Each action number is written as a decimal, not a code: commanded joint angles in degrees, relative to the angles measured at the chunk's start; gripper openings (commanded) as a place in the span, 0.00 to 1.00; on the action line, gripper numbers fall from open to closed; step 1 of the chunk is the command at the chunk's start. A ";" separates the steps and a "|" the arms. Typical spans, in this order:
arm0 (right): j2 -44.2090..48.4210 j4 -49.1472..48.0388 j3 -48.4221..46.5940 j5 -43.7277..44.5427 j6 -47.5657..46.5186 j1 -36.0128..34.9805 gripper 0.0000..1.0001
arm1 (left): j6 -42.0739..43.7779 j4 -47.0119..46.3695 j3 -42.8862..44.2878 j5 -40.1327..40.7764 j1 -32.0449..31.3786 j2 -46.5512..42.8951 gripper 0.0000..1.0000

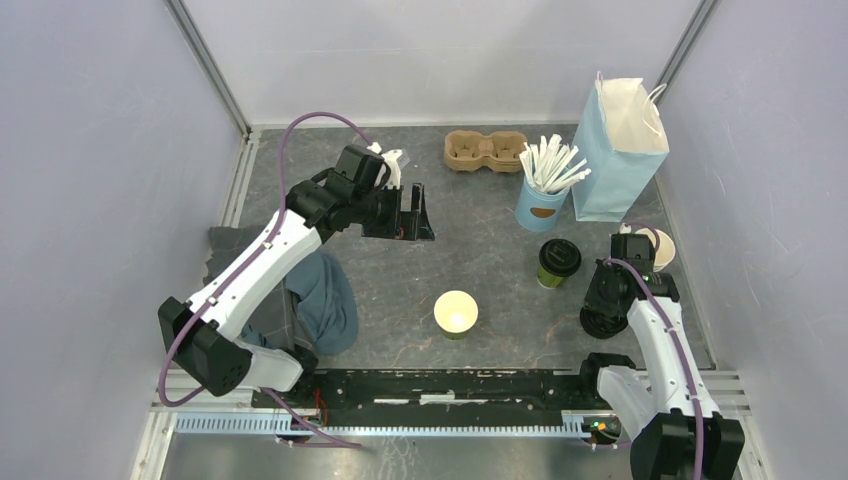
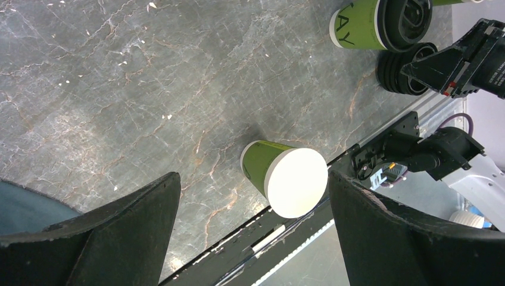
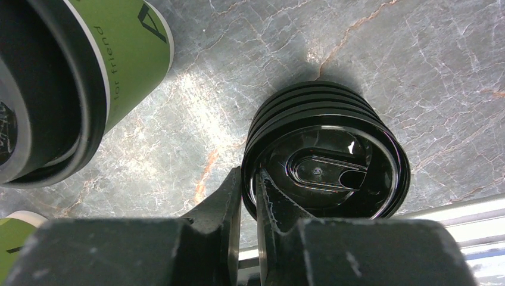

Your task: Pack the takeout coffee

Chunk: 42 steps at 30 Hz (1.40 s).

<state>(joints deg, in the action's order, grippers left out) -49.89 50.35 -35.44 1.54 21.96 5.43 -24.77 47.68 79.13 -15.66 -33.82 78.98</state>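
Note:
The takeout coffee (image 1: 559,262), a green paper cup with a black lid, stands right of centre; it also shows in the left wrist view (image 2: 357,24) and fills the upper left of the right wrist view (image 3: 131,53). Beside it on the right sits a stack of black lids (image 1: 603,320). My right gripper (image 3: 249,185) is down on that stack (image 3: 333,113), jaws pinched on the top lid's near rim, one finger outside and one inside. My left gripper (image 1: 410,215) hovers wide open over the table's left middle, nothing between its fingers (image 2: 149,226).
A lidless green cup (image 1: 456,313) (image 2: 286,179) stands near the front centre. At the back right are a blue paper bag (image 1: 620,150), a light-blue cup of white sticks (image 1: 543,195) and a cardboard carrier (image 1: 485,150). Another open cup (image 1: 660,248) stands behind my right arm. A blue-grey cloth (image 1: 325,300) lies front left.

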 commanded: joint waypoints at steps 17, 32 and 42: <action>1.26 4.26 -6.74 0.64 -3.18 0.45 0.02 | 2.10 -0.94 1.79 -1.98 0.07 -0.26 1.00; -2.16 0.50 -4.77 -1.24 -6.41 0.46 0.12 | 2.01 -1.10 1.86 -2.18 0.05 0.16 1.00; -3.20 -1.26 -3.25 -4.06 -6.91 0.46 0.19 | 1.91 -1.08 1.99 -2.43 0.04 0.56 1.00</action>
<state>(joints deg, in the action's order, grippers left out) -53.10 51.27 -39.57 -1.15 16.51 5.69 -24.77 47.66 79.13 -16.71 -33.82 79.22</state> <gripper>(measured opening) 0.180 0.994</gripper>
